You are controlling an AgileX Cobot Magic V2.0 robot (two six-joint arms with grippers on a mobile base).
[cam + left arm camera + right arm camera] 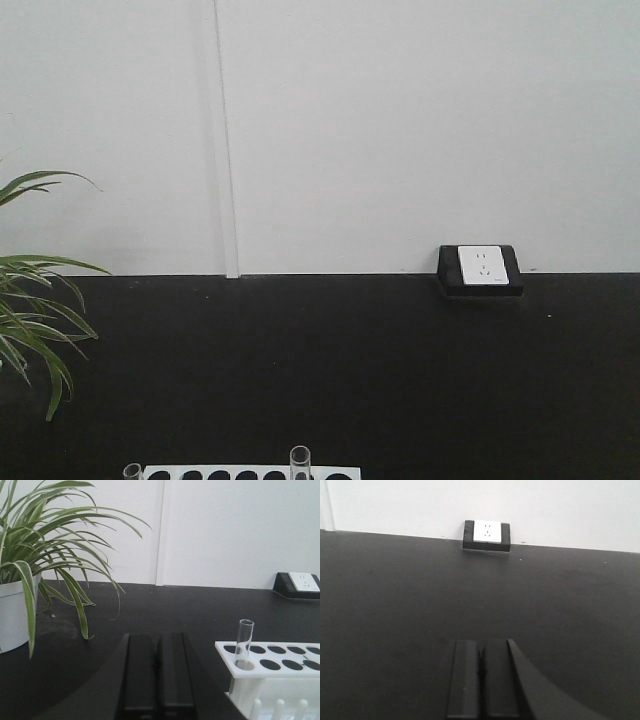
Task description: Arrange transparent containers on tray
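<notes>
One clear glass test tube [244, 643] stands upright in a near-left hole of the white holed rack [280, 666], to the right of my left gripper [157, 639]. That gripper is shut, its black fingers pressed together with nothing between them. In the exterior view the tops of two test tubes [300, 463] [132, 471] and the rack's top [250, 472] show at the bottom edge. My right gripper [481, 645] is shut and empty over bare black tabletop. The yellow tray is out of view.
A potted spider plant in a white pot [17, 607] stands left of the left gripper; its leaves [30, 320] show at the exterior view's left edge. A black-and-white power socket [486, 534] [480, 268] sits against the white back wall.
</notes>
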